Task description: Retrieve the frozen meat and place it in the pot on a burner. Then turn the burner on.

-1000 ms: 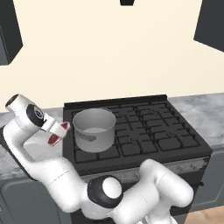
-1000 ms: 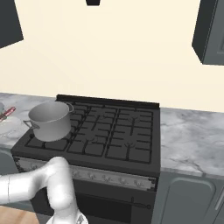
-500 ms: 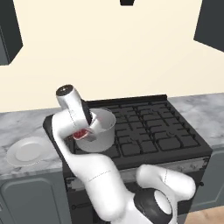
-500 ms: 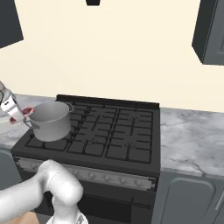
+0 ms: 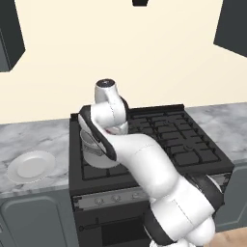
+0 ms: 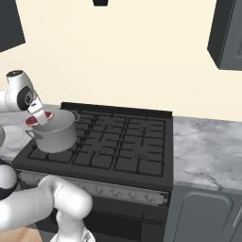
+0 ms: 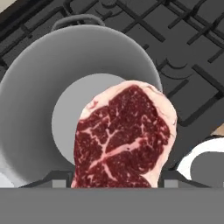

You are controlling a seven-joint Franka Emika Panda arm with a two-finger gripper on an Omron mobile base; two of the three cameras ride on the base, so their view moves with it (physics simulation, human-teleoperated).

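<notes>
The frozen meat (image 7: 124, 135), a red steak with whitish marbling, hangs over the open mouth of the grey metal pot (image 7: 30, 87). My gripper (image 7: 116, 181) is shut on the steak's lower edge, with a dark fingertip on either side. From the right base view the steak (image 6: 39, 118) sits at the pot's (image 6: 57, 134) left rim, just above it, under my hand (image 6: 37, 113). The pot stands on the front-left burner (image 6: 52, 153) of the dark stove. In the left base view my arm covers most of the pot (image 5: 91, 152).
A round white plate (image 5: 31, 166) lies on the grey marble counter left of the stove. Black grates (image 6: 127, 142) cover the stove top, with a row of knobs (image 6: 106, 191) along its front. Marble counter (image 6: 208, 146) runs on to the right.
My arm has swung right from over the left counter to the stove, carrying the steak. The steak now hangs over the pot instead of beside it.
</notes>
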